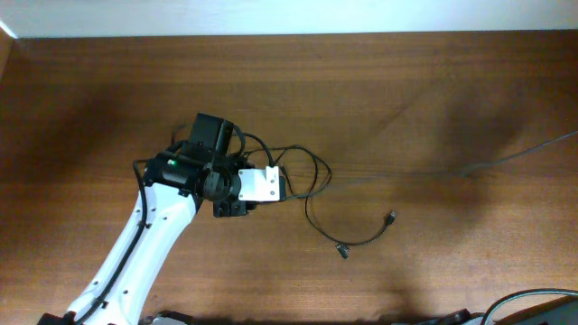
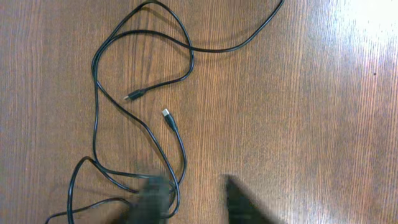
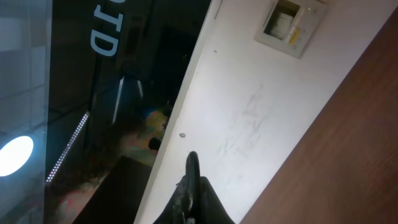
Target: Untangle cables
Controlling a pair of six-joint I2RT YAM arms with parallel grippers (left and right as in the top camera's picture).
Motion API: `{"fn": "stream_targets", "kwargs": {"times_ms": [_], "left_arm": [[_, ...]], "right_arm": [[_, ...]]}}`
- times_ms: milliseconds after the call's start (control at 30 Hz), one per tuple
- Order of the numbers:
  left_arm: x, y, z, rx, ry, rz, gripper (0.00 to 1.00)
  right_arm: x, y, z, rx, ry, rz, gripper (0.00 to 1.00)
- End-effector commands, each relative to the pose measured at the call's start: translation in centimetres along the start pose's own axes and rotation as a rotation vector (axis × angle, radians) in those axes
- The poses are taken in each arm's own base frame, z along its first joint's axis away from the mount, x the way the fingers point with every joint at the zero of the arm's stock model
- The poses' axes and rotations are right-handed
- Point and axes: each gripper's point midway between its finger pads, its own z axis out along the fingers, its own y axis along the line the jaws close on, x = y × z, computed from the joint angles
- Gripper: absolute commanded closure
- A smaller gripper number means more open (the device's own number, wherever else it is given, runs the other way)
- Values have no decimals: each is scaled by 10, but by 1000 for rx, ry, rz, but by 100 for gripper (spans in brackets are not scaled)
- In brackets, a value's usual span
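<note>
I have the left hand (image 2: 189,185) pointing down over the cables (image 2: 95,87), fingers partly apart, empty; right hand (image 3: 193,182) pinched closed.

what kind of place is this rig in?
Probably an indoor lab or office: a white robot arm over a wooden table, thin black cables on it, and a white wall with a small panel box beside dark glass.
</note>
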Motion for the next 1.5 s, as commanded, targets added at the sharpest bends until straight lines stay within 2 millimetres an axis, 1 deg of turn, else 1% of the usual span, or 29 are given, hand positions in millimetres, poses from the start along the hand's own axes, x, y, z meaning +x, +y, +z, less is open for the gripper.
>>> {"fn": "stream_targets", "kwargs": {"times_ms": [0,100,133,167,233,367,467,500,567,600,633,667,700,733,833,867,933,967,1000,1067,1100,1167,1200,1233,1333,1367,1467], "left_arm": [[0,1,-5,-15,-4,7,89],[-1,1,-5,-14,-7,6,82],[-1,1,-5,-14,-8,5,56],[-1,1,-5,-14,-8,5,39],[-1,1,-5,-14,-8,5,34],[-1,1,-5,-13,-8,5,30],[-7,-3,-5,5,-44,4,33],[-8,-3,-5,6,-48,4,36],[-8,-3,-5,6,-48,4,48],[-8,-3,-5,6,-48,3,50],[-8,-3,-5,6,-49,4,38],[-11,-4,-5,13,-67,3,22],[-16,-6,-5,22,-94,4,21],[-23,-8,-6,36,-135,4,23],[-33,-15,-5,71,-203,1,49],[-36,-18,-4,90,-218,-29,50],[-44,-22,0,118,-244,-110,1],[-47,-22,2,126,-253,-145,1],[-51,-19,5,131,-256,-221,1],[-58,-8,10,116,-262,-383,1],[-59,-3,13,104,-254,-448,1],[-53,10,24,55,-200,-585,1],[-47,16,33,21,-151,-656,1],[-42,18,41,0,-107,-709,1],[-23,19,61,-61,31,-856,1],[-20,14,72,-53,72,-879,1],[-16,0,98,-6,148,-862,1]], "right_arm": [[-5,6,-1,-5,-14,-35,96],[-5,6,-1,-5,-14,-36,96],[-5,6,-1,-5,-14,-36,96],[-5,6,-1,-5,-14,-44,96],[-4,5,-1,-5,-8,-60,96],[-4,5,-1,-5,-8,-60,96],[-4,6,-1,-5,-8,-60,96],[-4,6,-1,-5,-8,-60,96],[-4,5,-1,-5,-8,-60,96],[-4,6,-1,-5,-7,-60,96],[-4,5,-1,-5,-7,-60,96],[-4,6,-1,-5,-7,-60,96],[-4,6,-1,-5,-6,-60,96],[-3,6,-1,-5,-4,-60,96],[-2,6,-1,-6,1,-60,96],[-2,5,-1,-6,4,-60,96],[-2,6,-1,-6,4,-60,96],[-2,6,-1,-6,4,-60,96],[-2,6,-1,-6,4,-60,96],[-1,6,-1,-6,8,-60,96],[-1,6,-1,-7,11,-59,96],[0,6,-1,-7,15,-60,96],[0,6,-1,-7,15,-59,96],[0,6,-1,-7,15,-60,96],[0,6,-1,-7,16,-59,96],[0,6,-1,-7,16,-59,96],[0,6,-1,-7,15,-60,96]]}}
